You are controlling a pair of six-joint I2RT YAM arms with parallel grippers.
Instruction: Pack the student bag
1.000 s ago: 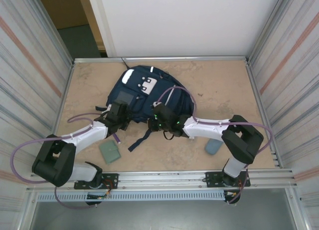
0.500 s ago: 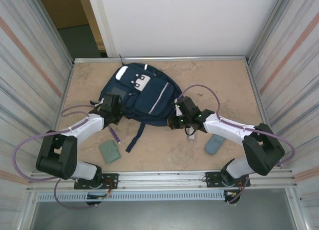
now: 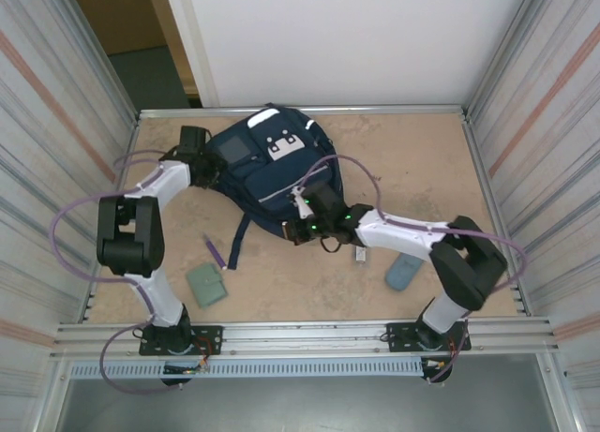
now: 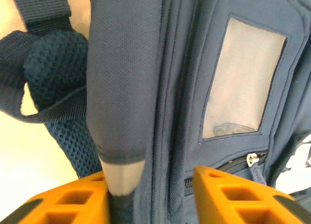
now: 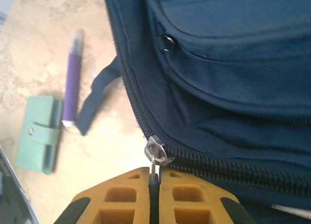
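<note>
The student bag (image 3: 267, 174), a navy backpack with white patches, lies at the back middle of the table. My left gripper (image 3: 199, 158) is at its left edge. In the left wrist view the left gripper (image 4: 150, 197) stands open, its orange fingers (image 4: 73, 202) astride a padded fold of the student bag (image 4: 194, 88). My right gripper (image 3: 300, 228) is at the bag's near edge. In the right wrist view the right gripper (image 5: 154, 187) is shut on the pull of the zipper slider (image 5: 156, 151) of the student bag (image 5: 233, 63).
A purple pen (image 3: 216, 252) and a green wallet (image 3: 206, 285) lie in front of the bag on the left, both also in the right wrist view: pen (image 5: 73, 73), wallet (image 5: 38, 134). A grey-blue pouch (image 3: 401, 274) lies near right. Metal walls enclose the table.
The bag has shifted toward the back and turned. My left arm swung to the back left and its jaws opened. My right gripper moved right and back, still holding the zipper pull.
</note>
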